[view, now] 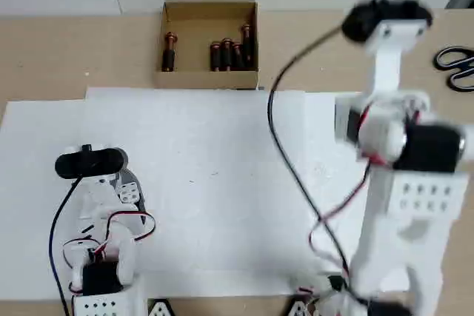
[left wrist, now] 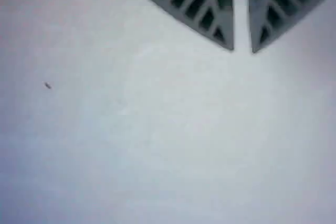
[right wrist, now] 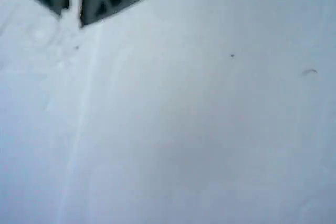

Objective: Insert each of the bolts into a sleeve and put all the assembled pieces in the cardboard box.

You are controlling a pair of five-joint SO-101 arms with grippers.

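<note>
Over white sheet | left claw closed to a slit, empty | right claw likewise

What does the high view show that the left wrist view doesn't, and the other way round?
The high view adds the cardboard box beyond the sheet, with bolts lying inside it, scissors off to one side, and the two arms. The left wrist view adds a close look at that arm's jaws, drawn together with nothing held between them. Shared by both: the white sheet spread over the table.
</note>
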